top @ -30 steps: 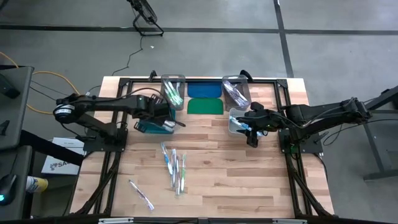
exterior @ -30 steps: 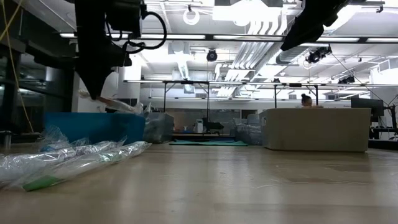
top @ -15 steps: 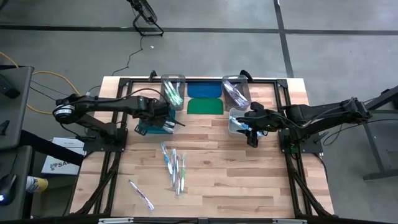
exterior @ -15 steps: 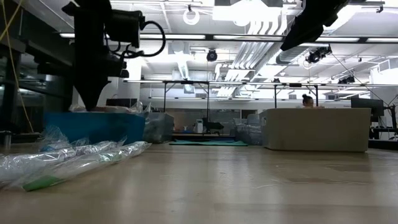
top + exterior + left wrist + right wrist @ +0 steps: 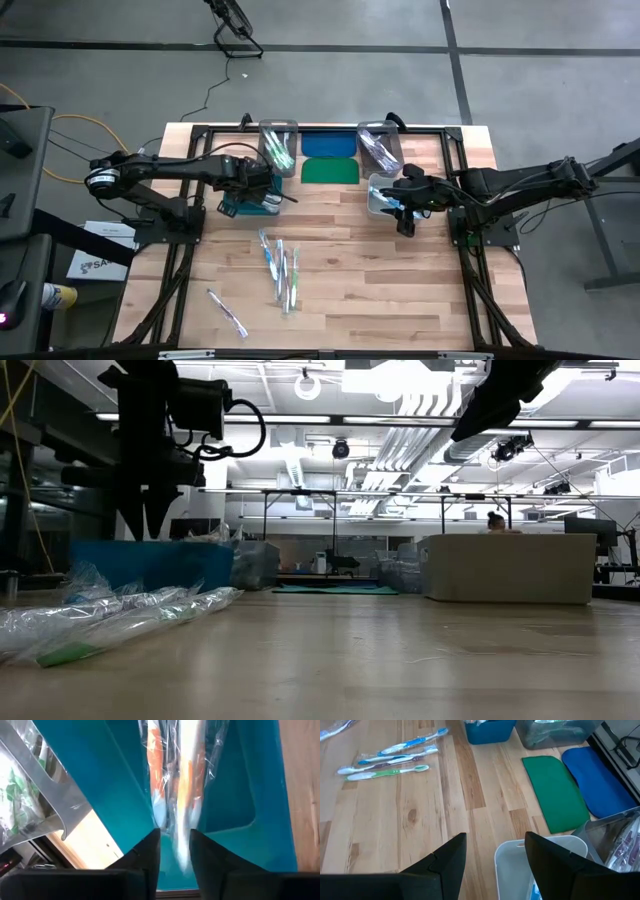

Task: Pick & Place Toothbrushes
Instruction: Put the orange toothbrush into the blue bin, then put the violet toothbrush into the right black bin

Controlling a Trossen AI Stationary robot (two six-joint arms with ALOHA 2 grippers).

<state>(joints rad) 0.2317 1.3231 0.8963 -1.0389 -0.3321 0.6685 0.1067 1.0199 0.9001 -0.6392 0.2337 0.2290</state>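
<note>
My left gripper points down into the teal bin at the table's left, its fingers parted. A wrapped toothbrush with orange parts lies blurred between the fingers, on other wrapped toothbrushes in the bin. My right gripper hangs open with nothing between its fingers, above the pale bin at the right. Several loose toothbrushes lie flat on the wood at mid-table, and one more lies nearer the front edge. My left gripper's fingers stand on either side of the wrapped toothbrush's near end, coming from above and pointing down into the bin. That end is blurred, and I cannot tell whether a finger touches it.
Two clear bins with wrapped toothbrushes stand at the far side. Between them lie a flat blue lid and a green lid. Bare wood stretches across the near right of the table.
My left gripper has sunk toward the teal bin with the wrapped toothbrush, which stuck out slanting at first. In the low view its fingertips have then parted, so it has opened above the bin and the toothbrush has gone down inside.
</note>
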